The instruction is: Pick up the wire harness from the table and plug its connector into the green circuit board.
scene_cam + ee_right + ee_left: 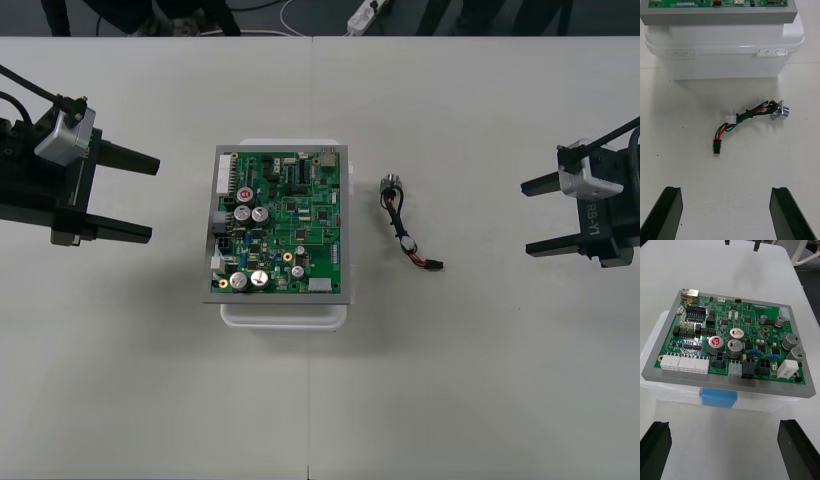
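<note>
Lying loose on the table (480, 380), the wire harness (404, 238) sits near the green circuit board (280, 225), on our right, with its black plug (717, 145) clear of the board. We hold the right gripper (525, 218) beyond it and the left gripper (152, 199) across the board, both with fingers spread apart.

Circuit board (280, 222) sits on its base (285, 315), middle of the table (480, 380), a touch toward the left edge. Wire harness (404, 238) lies flat on the table just beside the board's right side, not touching it, between the board and the right tool (526, 216). Socket (391, 184) end points to the far edge; plug (433, 264) end to the robot-side edge, further right. Left tool (152, 198) by the left edge, right tool by the right edge, both facing the board, touching nothing.
</note>
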